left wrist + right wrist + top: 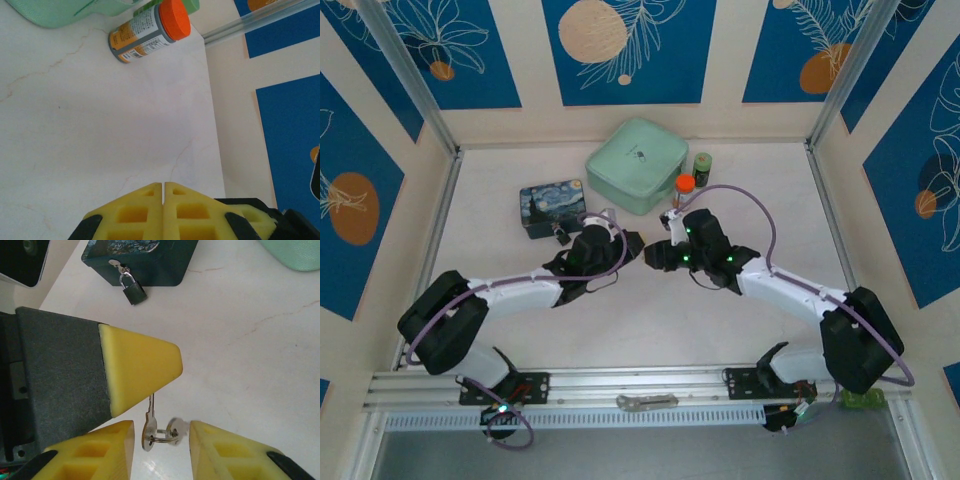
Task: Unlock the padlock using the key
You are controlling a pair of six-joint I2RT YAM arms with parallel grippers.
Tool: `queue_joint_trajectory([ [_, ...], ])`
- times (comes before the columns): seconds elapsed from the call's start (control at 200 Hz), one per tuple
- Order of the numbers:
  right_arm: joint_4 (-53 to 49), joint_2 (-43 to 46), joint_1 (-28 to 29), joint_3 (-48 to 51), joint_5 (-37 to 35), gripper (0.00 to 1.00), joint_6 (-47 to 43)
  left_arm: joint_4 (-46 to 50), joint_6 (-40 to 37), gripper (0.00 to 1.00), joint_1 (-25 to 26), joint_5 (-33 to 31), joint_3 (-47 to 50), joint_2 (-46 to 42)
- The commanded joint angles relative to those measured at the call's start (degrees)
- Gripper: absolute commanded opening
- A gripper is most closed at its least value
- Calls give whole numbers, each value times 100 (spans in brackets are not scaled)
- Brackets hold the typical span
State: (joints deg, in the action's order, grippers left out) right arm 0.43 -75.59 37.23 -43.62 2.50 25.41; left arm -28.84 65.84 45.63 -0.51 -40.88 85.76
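Two grippers: tips meet mid-table; reads as a key hand-over.
Left gripper (170, 365): pads pressed together, pinching the key (149, 427) by its blade. The head hangs free below, probably so the other arm can take it.
Right gripper (161, 440): jaws apart, one pad on either side of the key head, neither touching it by my read.
Key ring (167, 436): one, threaded through the head, dangling.
Padlock (132, 290): one, shackle closed through the hasp of the blue tin (170, 260), well apart from the key. The body hangs clear of the tin's front, so I'd expect access from below.
Behind: one mint case (636, 163), one orange-capped bottle (685, 184), one green-capped bottle (702, 163).
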Motion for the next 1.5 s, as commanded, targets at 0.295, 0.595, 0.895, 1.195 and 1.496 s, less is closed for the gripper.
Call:
queue_joint_trajectory([
  [0.295, 282, -359, 73, -261, -45, 17, -54, -148, 217, 0, 67, 15, 113, -129],
  [0.595, 297, -475, 100, -299, -4, 15, -79, -192, 393, 0, 62, -37, 194, -147],
  [0.895, 362, -378, -53, -264, 262, 0, -65, -278, 422, 8, 68, -45, 237, -247],
  [1.195, 465, -6, -1114, -23, 2177, 0, 245, -1011, -174, 69, -276, 202, 556, -525],
  [1.496, 68, -105, -1636, -299, 4010, 0, 78, -2843, -312, 58, -555, 2162, 97, 283],
])
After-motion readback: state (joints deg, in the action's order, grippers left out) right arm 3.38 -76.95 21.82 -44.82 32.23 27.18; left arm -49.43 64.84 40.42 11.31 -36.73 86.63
